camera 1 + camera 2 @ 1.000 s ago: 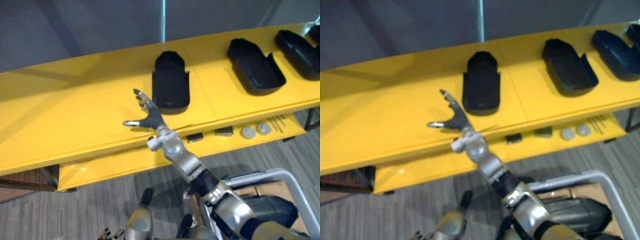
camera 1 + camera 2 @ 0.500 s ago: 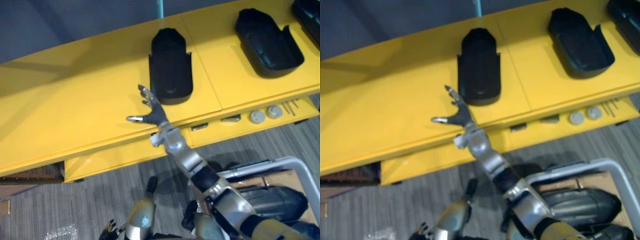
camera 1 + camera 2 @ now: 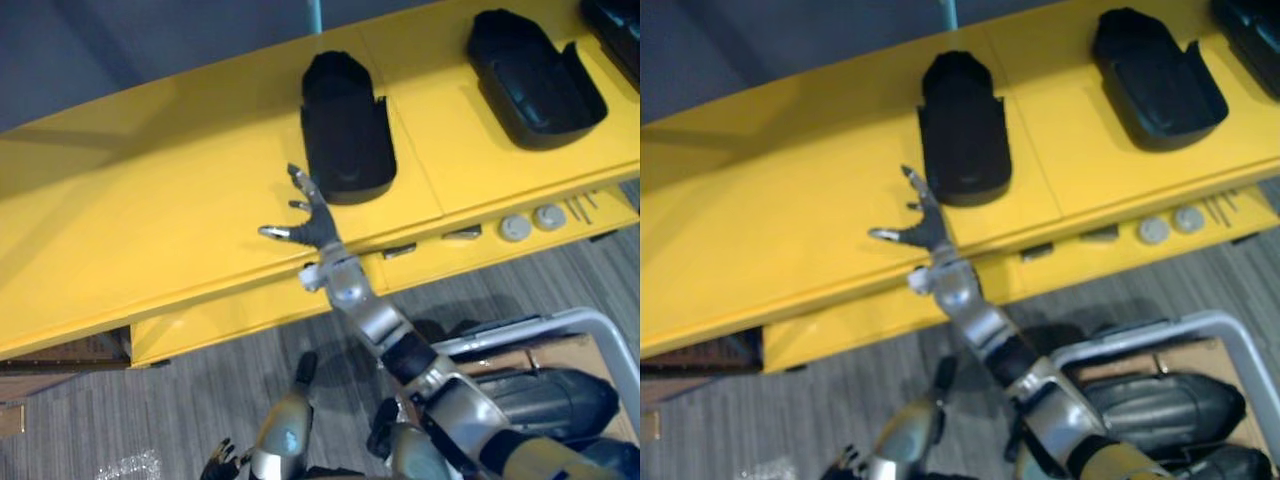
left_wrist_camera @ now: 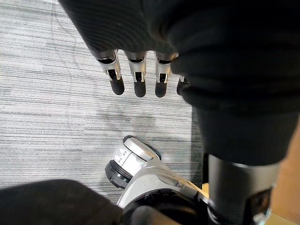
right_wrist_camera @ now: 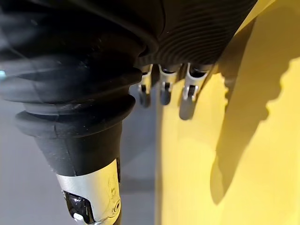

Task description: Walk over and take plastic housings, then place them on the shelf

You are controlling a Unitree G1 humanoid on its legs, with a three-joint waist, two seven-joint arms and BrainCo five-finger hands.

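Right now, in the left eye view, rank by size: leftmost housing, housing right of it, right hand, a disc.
1. Leftmost housing and housing right of it: alike, unranked.
2. Right hand.
3. Disc.

Matt black plastic housing point(image 3: 345, 125), smooth glossy yellow shelf point(image 3: 150, 230), ribbed grey carpet point(image 4: 47, 108)

Outstretched right hand point(image 5: 187, 97) over yellow shelf point(image 5: 262, 140)

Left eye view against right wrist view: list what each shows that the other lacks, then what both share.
Left eye view adds: the near black housing, a second housing to its right, two round discs on the lower ledge. Right wrist view adds: a close look along straight fingers. Both: the open right hand at the yellow shelf.
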